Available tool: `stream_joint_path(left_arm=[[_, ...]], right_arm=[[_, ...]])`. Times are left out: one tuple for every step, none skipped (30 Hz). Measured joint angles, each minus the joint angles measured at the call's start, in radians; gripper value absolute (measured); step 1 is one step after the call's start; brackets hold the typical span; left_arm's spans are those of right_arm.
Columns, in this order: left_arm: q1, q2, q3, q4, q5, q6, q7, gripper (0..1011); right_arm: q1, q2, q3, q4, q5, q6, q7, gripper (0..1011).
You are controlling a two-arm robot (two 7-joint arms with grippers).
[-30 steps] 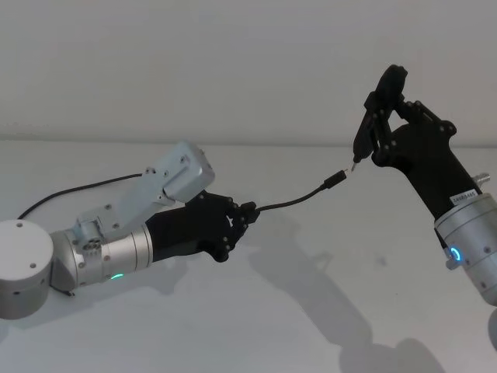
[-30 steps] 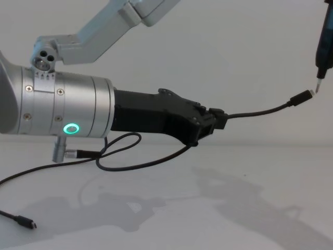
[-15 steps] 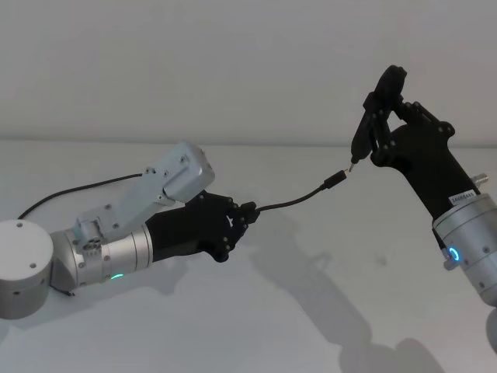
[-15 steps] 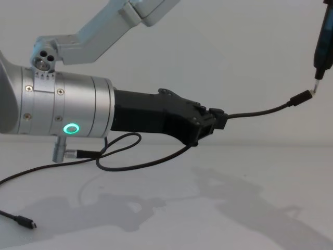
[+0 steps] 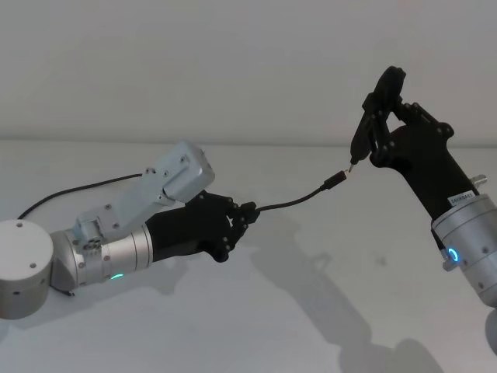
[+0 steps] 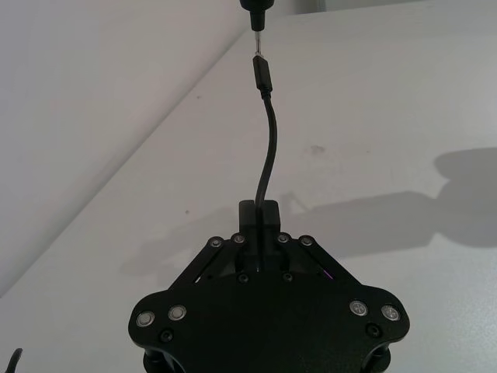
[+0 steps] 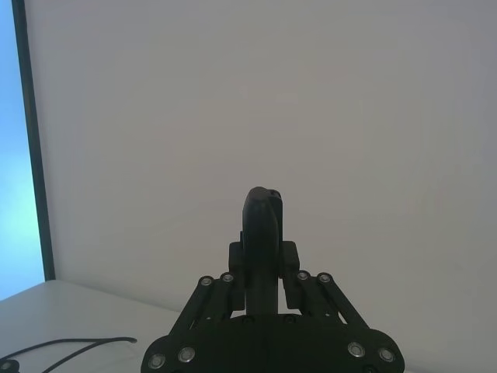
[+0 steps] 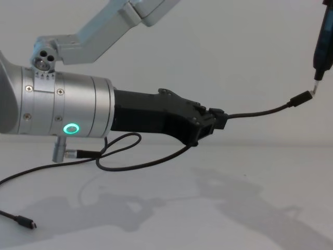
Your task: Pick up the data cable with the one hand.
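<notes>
Left gripper [image 5: 247, 214]: raised off the table [image 5: 326, 311], pointing toward the robot's right; fingers pinched tight on the data cable [image 5: 299, 199].
Same grip, left wrist view: left gripper [image 6: 260, 214] with the data cable [image 6: 266, 148] running straight out from between the fingers.
Cable: free end arcs up through the air from the grip, clear of the table; plug [image 5: 335, 180] at the far end, silvery tip up.
Cable slack: behind the gripper it loops down under the wrist [image 8: 122, 156] and trails across the table to the robot's left; a second plug end [image 8: 26, 222] lies flat on the table.
Right gripper [image 5: 382, 109]: up high on the right, clamped on a narrow black tool [image 5: 362, 134], pin tip down.
Tool vs plug: pin tip [image 8: 315, 87] right at the plug's tip [image 8: 302, 98]; can't tell if touching.
</notes>
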Motion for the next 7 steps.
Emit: stream_joint_path(left_arm=[[0.0,0.0,0.0,0.0,0.0,0.0,0.0,48],[0.0,0.0,0.0,0.0,0.0,0.0,0.0,48],[0.0,0.0,0.0,0.0,0.0,0.0,0.0,48],[0.0,0.0,0.0,0.0,0.0,0.0,0.0,46],[0.0,0.0,0.0,0.0,0.0,0.0,0.0,48],[0.0,0.0,0.0,0.0,0.0,0.0,0.0,48],[0.0,0.0,0.0,0.0,0.0,0.0,0.0,48]], right_arm=[[0.0,0.0,0.0,0.0,0.0,0.0,0.0,275],[0.0,0.0,0.0,0.0,0.0,0.0,0.0,274],[0.0,0.0,0.0,0.0,0.0,0.0,0.0,275],[0.0,0.0,0.0,0.0,0.001,0.001,0.0,275],[0.0,0.0,0.0,0.0,0.001,0.001,0.0,275],[0.0,0.0,0.0,0.0,0.001,0.001,-0.001,274],[0.0,-0.001,-0.001,-0.001,0.001,0.001,-0.001,275]])
